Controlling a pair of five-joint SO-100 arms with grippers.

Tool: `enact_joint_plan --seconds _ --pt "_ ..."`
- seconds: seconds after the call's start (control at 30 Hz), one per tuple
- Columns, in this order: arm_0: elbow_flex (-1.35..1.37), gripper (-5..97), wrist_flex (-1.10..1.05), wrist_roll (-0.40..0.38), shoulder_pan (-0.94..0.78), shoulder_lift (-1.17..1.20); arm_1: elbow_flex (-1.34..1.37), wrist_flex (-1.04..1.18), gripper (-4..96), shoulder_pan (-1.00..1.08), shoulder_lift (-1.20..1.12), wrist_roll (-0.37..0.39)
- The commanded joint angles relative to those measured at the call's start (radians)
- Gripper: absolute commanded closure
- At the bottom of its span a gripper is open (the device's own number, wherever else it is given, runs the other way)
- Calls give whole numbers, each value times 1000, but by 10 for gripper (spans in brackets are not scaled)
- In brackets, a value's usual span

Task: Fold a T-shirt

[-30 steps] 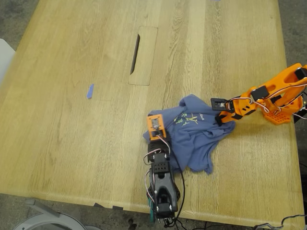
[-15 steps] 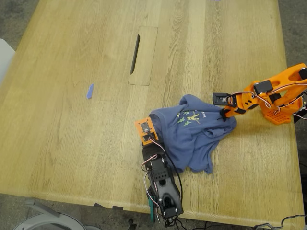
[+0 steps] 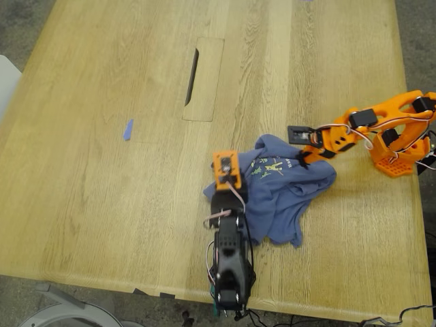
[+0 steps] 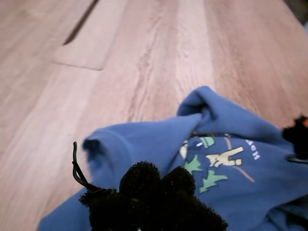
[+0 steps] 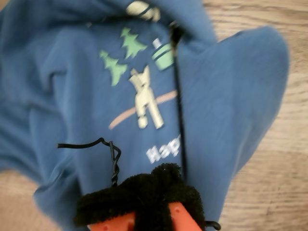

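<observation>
My first hand (image 3: 225,178) swung back over the T-shirt (image 3: 276,191) on the counter (image 3: 102,191), my second hand (image 3: 302,158) crept inward; grip unclear on both, shirt still bunched.

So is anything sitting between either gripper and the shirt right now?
Nothing visible does. My first gripper and my second gripper are both right at the crumpled T-shirt, with only its own fabric before their pads.
</observation>
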Motion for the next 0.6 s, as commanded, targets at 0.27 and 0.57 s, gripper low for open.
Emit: enact_joint_plan --seconds 0.27,0.57 --pt "-112 918 -552 -9 103 -588 3 -377 909 89 -202 -29" --pt "-78 918 -644 -5 75 -713 104 -566 910 69 -301 -9"
